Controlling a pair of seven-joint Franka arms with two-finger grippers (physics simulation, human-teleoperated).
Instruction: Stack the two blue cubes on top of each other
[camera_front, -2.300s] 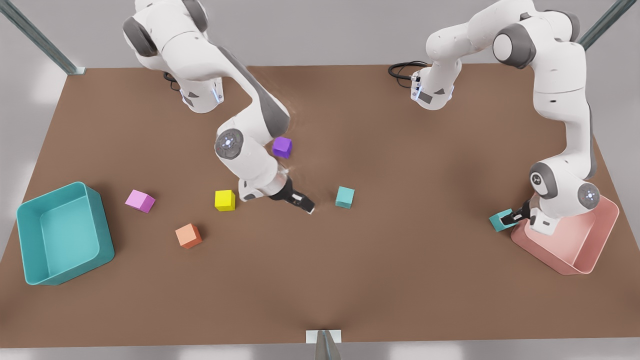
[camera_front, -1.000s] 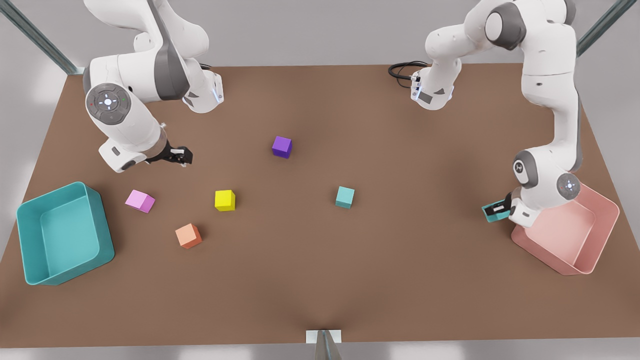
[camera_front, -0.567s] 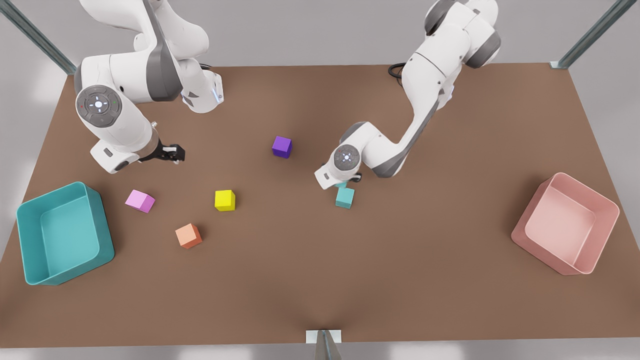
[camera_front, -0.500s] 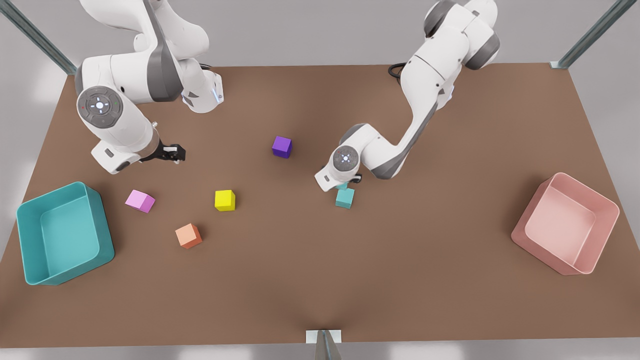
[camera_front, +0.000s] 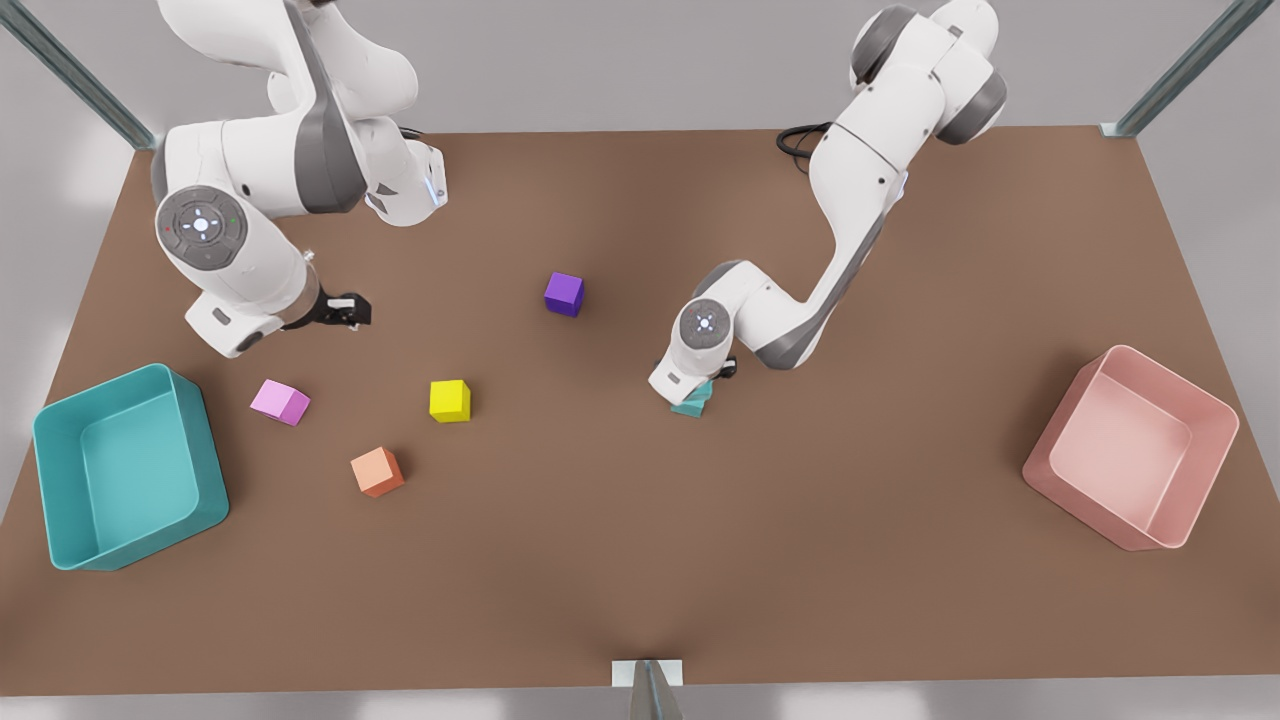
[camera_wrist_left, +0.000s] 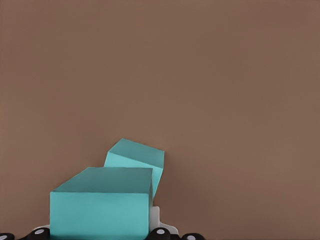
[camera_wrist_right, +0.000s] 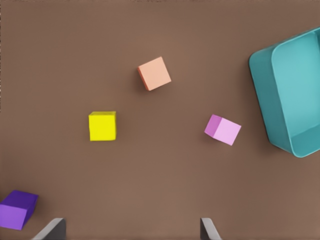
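my left claw (camera_front: 700, 392) grips one small matte teal cube (camera_wrist_left: 102, 204) at table centre, just over the second teal cube (camera_wrist_left: 136, 161), which sits tilted beneath; stack unfinished, release left. my right claw (camera_front: 345, 312) waits, fingers spread, empty

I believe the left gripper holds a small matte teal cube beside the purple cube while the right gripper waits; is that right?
Not quite: the left wrist view shows the left gripper holding it beside the second, tilted teal cube; the right gripper waits.
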